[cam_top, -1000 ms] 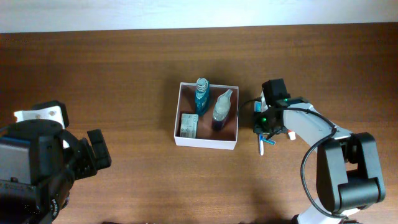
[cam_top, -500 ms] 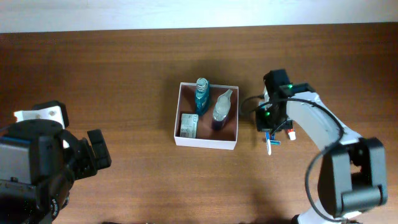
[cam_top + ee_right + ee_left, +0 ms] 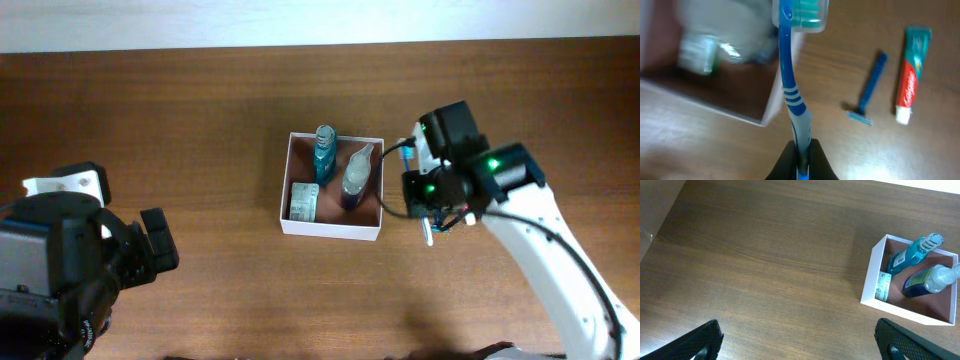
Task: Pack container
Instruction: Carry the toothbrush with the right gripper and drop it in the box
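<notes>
The container (image 3: 330, 227) is a square white-walled box with a pinkish-brown floor at the table's middle. It holds a blue bottle (image 3: 323, 152), a clear bottle (image 3: 355, 172) and a green-and-white carton (image 3: 304, 200). My right gripper (image 3: 428, 213) hangs just right of the box, shut on a blue toothbrush (image 3: 792, 95) whose capped head points over the box's corner (image 3: 771, 100). My left gripper (image 3: 800, 347) is open and empty, far left of the container (image 3: 873, 271).
A blue razor (image 3: 869, 90) and a green-and-red toothpaste tube (image 3: 910, 75) lie on the wood to the right of the container, under my right arm. The left arm's bulk (image 3: 60, 270) fills the front left corner.
My right arm has risen with the toothbrush in its jaws, staying just right of the container. The left arm has not moved.
</notes>
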Controlling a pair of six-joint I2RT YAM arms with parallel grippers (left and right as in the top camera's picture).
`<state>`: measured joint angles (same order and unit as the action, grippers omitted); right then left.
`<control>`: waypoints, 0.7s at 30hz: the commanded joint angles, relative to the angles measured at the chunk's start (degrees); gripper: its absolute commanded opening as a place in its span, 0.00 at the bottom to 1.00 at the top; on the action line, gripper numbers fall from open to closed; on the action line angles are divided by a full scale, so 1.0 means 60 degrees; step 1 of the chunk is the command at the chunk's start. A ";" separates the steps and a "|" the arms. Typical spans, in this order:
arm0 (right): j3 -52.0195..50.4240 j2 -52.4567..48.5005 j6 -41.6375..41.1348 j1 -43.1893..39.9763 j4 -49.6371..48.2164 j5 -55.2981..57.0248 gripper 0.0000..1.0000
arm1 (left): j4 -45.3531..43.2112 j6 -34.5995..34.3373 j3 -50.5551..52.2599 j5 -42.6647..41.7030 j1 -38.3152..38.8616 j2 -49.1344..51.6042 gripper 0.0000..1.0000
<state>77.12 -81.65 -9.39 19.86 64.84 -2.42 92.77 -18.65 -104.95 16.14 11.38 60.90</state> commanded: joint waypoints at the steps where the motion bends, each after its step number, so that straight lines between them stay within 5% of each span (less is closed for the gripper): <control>1: 0.0157 0.0714 0.0597 0.1071 -0.0273 0.0127 0.04 | -0.0015 0.0076 -0.0098 0.0131 -0.0058 -0.0022 0.99; 3: 0.0157 0.0790 0.0721 0.1719 -0.0291 0.0350 0.04 | -0.0015 0.0076 -0.0095 0.0131 -0.0058 -0.0022 0.99; 8: 0.0149 0.0208 0.3512 0.3286 -0.0630 0.0346 0.04 | -0.0015 0.0076 -0.0095 0.0131 -0.0058 -0.0022 1.00; 20: 0.0149 -0.2546 0.6029 0.3552 -0.2925 0.1632 0.04 | -0.0015 0.0076 -0.0095 0.0131 -0.0058 -0.0022 0.99; 21: 0.0149 -0.2546 0.6029 0.3555 -0.3009 0.1803 0.23 | -0.0015 0.0076 -0.0095 0.0131 -0.0058 -0.0022 0.99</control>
<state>77.23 -96.29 23.88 40.93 48.29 2.92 92.79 -18.65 -104.95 16.16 11.38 60.90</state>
